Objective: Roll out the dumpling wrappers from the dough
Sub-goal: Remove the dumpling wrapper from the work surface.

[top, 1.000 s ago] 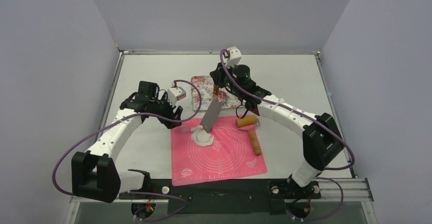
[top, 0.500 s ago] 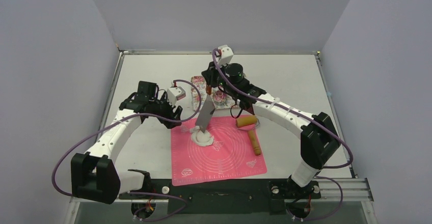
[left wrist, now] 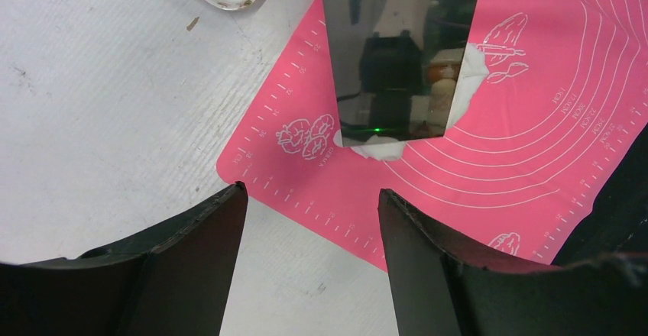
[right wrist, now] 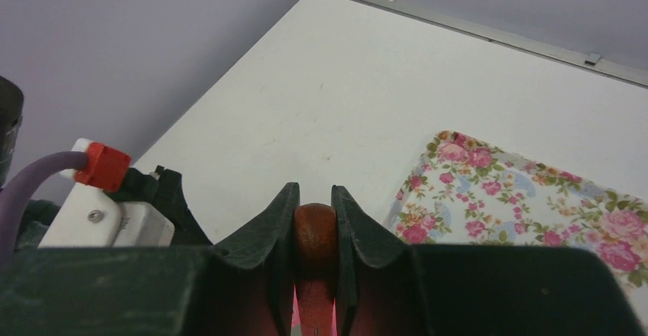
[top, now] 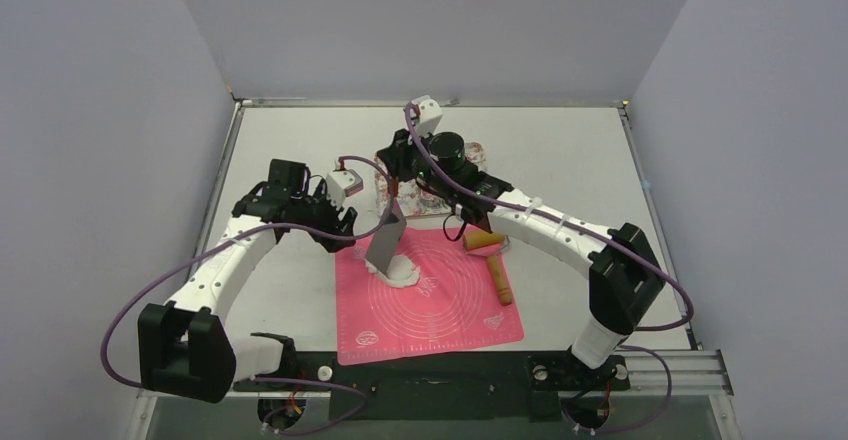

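Flattened white dough lies on the pink mat near its far edge, left of centre. My right gripper is shut on the brown wooden handle of a scraper. The scraper's metal blade slants down onto the dough's left side. In the left wrist view the blade hides most of the dough. I cannot make out a separate round dumpling wrapper. My left gripper hangs open just left of the mat, its fingers empty.
A wooden rolling pin lies on the mat's right side. A floral tray sits behind the mat, largely under my right arm. The left arm's wrist camera is close to the scraper.
My right arm has swung left, carrying the scraper blade leftward and down over the dough. The left arm has stayed still.
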`<action>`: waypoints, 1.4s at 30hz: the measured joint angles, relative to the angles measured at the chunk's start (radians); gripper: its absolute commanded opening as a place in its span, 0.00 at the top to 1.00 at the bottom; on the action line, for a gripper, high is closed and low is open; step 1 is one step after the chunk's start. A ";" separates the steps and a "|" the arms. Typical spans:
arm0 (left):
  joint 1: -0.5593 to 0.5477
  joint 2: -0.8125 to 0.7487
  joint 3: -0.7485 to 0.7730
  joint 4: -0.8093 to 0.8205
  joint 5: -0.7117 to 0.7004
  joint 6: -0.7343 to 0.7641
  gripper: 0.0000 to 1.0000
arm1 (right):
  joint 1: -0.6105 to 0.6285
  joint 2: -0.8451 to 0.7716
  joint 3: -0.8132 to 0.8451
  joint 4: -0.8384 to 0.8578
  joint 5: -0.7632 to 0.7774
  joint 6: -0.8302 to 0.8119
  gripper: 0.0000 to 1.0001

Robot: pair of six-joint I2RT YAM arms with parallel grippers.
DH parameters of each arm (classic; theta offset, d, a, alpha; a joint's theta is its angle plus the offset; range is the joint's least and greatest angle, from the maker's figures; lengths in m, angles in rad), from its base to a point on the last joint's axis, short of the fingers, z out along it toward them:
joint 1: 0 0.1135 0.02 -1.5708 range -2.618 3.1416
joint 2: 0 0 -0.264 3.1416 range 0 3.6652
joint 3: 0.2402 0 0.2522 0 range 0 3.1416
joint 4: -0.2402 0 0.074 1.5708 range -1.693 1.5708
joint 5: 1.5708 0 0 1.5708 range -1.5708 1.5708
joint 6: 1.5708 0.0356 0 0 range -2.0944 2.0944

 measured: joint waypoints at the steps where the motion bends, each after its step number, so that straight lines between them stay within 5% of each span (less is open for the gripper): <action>1: 0.000 -0.002 0.000 0.000 0.000 0.000 0.38 | 0.009 0.000 0.000 -0.001 -0.002 0.006 1.00; 14: 0.005 -0.011 0.000 -0.001 0.000 0.000 0.38 | 0.053 -0.014 -0.023 -0.028 -0.018 0.035 1.00; 32: 0.009 -0.026 0.000 -0.004 0.000 0.000 0.38 | 0.091 -0.319 -0.175 -0.115 0.043 0.001 1.00; 42: 0.031 -0.036 0.000 -0.003 -0.016 -0.003 0.38 | 0.062 -0.161 -0.127 -0.061 0.137 -0.106 1.00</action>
